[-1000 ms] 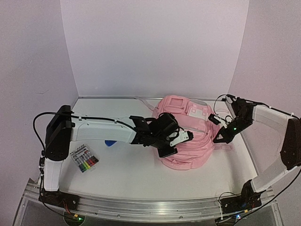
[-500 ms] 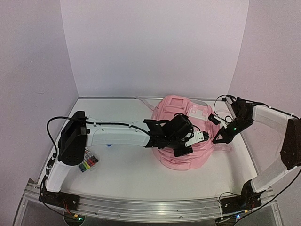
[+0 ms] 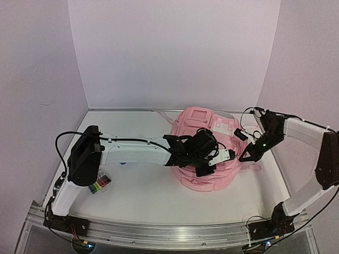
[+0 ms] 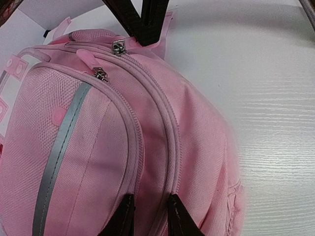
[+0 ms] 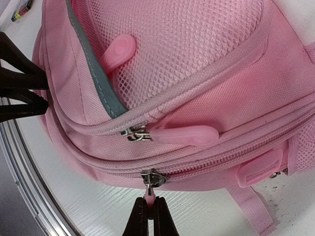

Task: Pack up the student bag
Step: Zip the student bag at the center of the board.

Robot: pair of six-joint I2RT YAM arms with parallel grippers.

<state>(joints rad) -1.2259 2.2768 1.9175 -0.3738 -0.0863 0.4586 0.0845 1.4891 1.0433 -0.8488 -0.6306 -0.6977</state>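
Pink student bag [image 3: 212, 181] lies flat toward the far right of the table [image 3: 148, 201], and much of its middle is hidden under the left arm stretched across it. The left claw [image 4: 150, 212] is cut off at the bottom of its own wrist view. Only two dark fingers show, narrowly apart and pressed onto the fabric, with a zip seam running between them. Whether they actually pinch it, I cannot tell. A marker pack [image 3: 100, 184] sits near the table's left edge, half covered by that arm's elbow and well apart from the bag. Over on the right, the right claw [image 5: 147, 219] is clamped tight on a pink zip pull [image 5: 147, 197] at the bag's side, low over the table. The left claw rests on the same side of the bag.
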